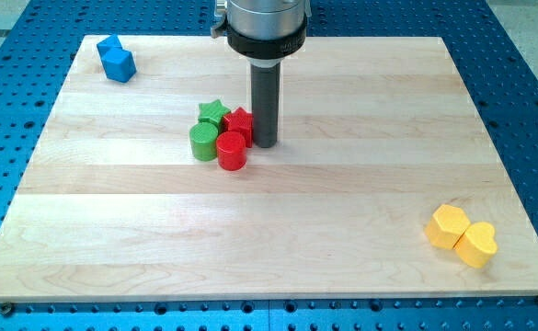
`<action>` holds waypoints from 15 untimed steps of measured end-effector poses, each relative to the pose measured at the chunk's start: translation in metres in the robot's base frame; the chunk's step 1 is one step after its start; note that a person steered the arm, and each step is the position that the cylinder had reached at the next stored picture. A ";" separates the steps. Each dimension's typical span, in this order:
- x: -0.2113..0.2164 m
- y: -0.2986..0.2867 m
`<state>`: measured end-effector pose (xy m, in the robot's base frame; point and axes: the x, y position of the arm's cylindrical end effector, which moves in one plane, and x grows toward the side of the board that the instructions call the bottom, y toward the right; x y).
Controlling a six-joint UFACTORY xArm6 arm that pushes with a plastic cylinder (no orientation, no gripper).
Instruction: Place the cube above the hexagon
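Jaws: none on this arm; it ends in a plain dark rod, so nothing opens, closes or grips, and nothing is held.
My tip point(265, 143): down on the wooden board point(342, 202), a little above the board's middle and left of centre, just to the view's right of the red star block.
Red star block point(239, 121): touching or almost touching the rod's left side; I cannot tell which.
Red cylinder point(232, 150): just below the red star, to the lower left of my tip.
Green star block point(213, 113): left of the red star, pressed close to it.
Green cylinder point(204, 142): below the green star, beside the red cylinder.
Blue blocks point(116, 60): two, touching, at the board's top left corner, well apart from my tip; the lower one point(120, 64) looks faceted, exact shapes unclear.
Yellow hexagon point(447, 226): near the bottom right corner.
Yellow heart block point(476, 244): touching the hexagon on its lower right.
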<state>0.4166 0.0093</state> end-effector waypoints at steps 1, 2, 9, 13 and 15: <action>0.000 0.075; -0.002 0.078; -0.097 -0.313; -0.176 -0.272; -0.129 -0.304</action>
<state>0.2871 -0.2952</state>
